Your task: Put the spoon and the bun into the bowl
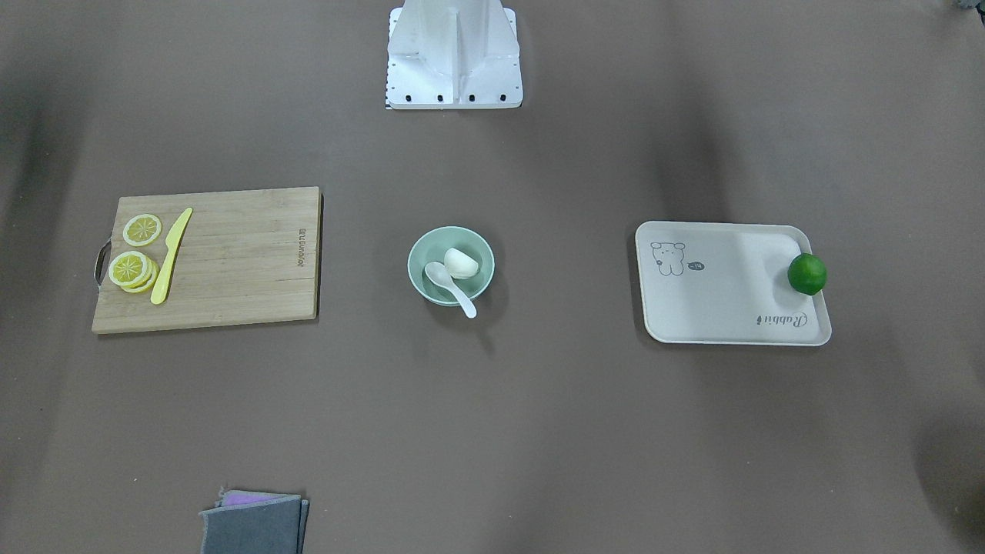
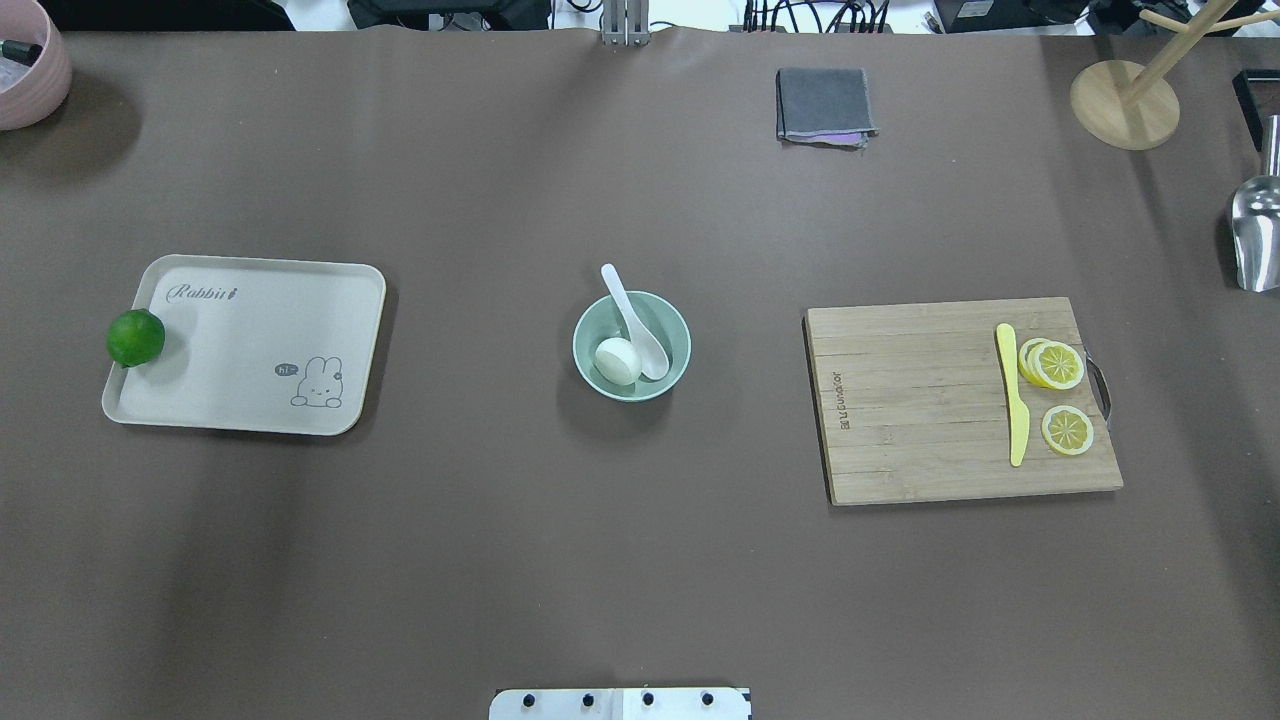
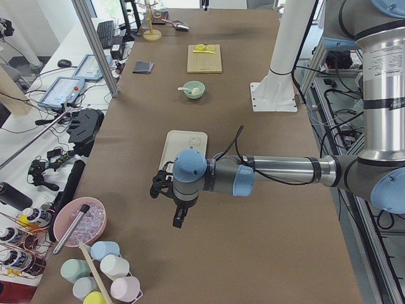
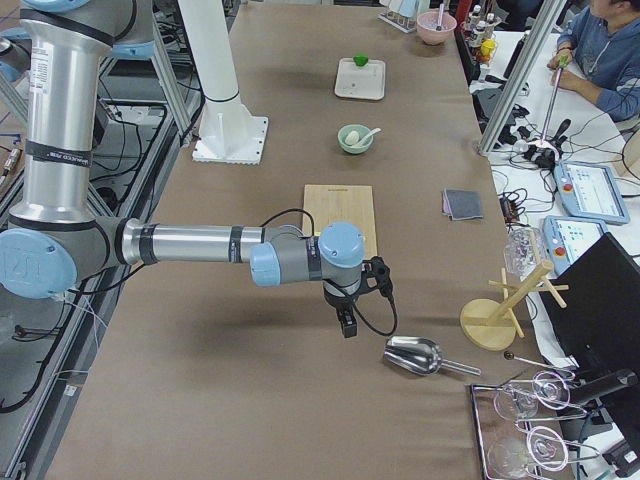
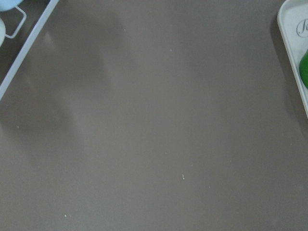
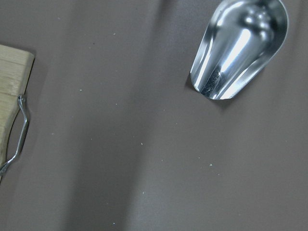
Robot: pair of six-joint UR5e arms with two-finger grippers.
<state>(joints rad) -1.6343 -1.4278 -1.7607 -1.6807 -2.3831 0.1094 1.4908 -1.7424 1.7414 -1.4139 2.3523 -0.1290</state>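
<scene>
Bowl [image 2: 582, 335]: bun [image 2: 617, 360] and spoon [image 2: 632, 318] both inside.
Jaws: left and right, you can't tell how open.
Your move: park wide, don't nudge the bowl.

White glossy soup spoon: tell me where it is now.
In the overhead view, the white soup spoon lies in the round mint-green bowl at mid-table, scoop beside the white steamed bun, handle over the far rim.

Bun [image 2: 617, 360] & spoon [image 2: 633, 320] are in bowl [image 2: 675, 330] at ctr of counter [image 2: 500, 550]. Lime [image 2: 135, 338] is on tray [image 2: 260, 320] to robot's L, knife [image 2: 1014, 405] & lemon slices [image 2: 1060, 365] on board [image 2: 920, 400] to its R.
</scene>
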